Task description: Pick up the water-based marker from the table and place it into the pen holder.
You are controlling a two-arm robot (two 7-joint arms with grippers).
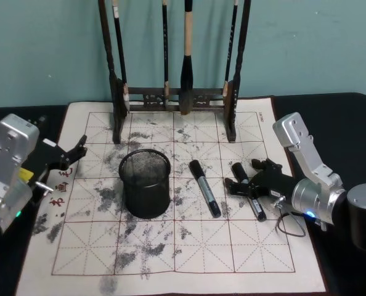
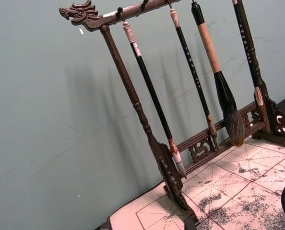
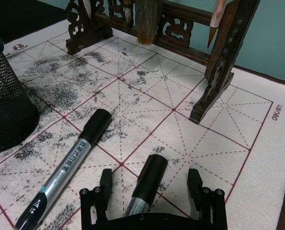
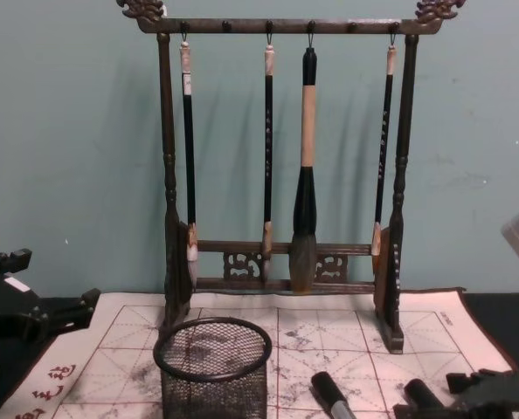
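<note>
Right gripper [image 3: 150, 184] low and forward, fingers [image 3: 194, 181] spread wide; left gripper [image 1: 79, 149] idle at the left.

Black bench [image 1: 349, 117] under a white mat [image 1: 189, 246] with a red dashed grid and grey ink stains; red characters [image 1: 58, 191] left of the black wire-mesh pen holder [image 1: 145, 185]; right of it, a black-capped silver marker [image 1: 204, 188]; behind it, a dark brown brush rack [image 4: 165, 131]

Plain teal wall [image 4: 58, 157] behind, matte, faint vertical shadows.
</note>
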